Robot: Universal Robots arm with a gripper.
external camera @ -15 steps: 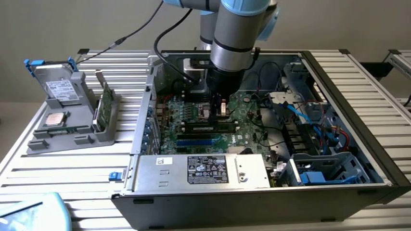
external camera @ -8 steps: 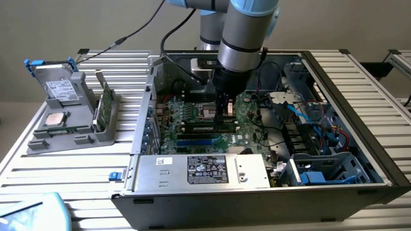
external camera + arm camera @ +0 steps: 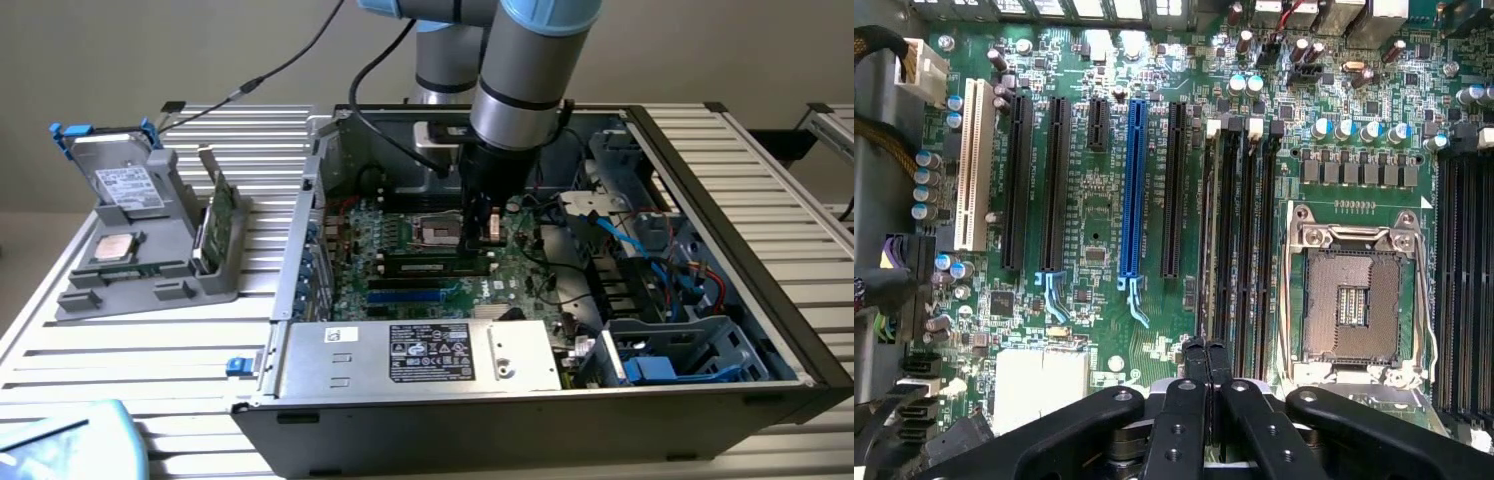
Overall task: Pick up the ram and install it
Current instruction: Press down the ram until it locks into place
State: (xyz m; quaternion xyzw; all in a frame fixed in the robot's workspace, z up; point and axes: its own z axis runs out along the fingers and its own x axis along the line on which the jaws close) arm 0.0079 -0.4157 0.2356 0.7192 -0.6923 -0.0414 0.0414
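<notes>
The ram [image 3: 424,266] is a narrow green stick with black chips. It stands in a memory slot of the motherboard [image 3: 400,235] inside the open computer case [image 3: 747,300]. In the wrist view the ram [image 3: 1207,240] is seen edge-on along the slot nearest the black and blue card slots. My gripper [image 3: 475,240] hangs straight down over the end of the stick at the exterior view's right. In the wrist view the gripper [image 3: 1206,348] is shut, fingertips pressed together right over the stick's top edge. Whether they touch it I cannot tell.
The empty processor socket [image 3: 1354,290] lies beside the memory slots, also seen as the socket [image 3: 438,232]. A silver power supply [image 3: 420,355] fills the case front; cables [image 3: 627,235] crowd the exterior view's right. Outside, a grey holder [image 3: 134,285] carries a wide green card [image 3: 216,225], a processor chip [image 3: 118,247] and a drive [image 3: 124,182].
</notes>
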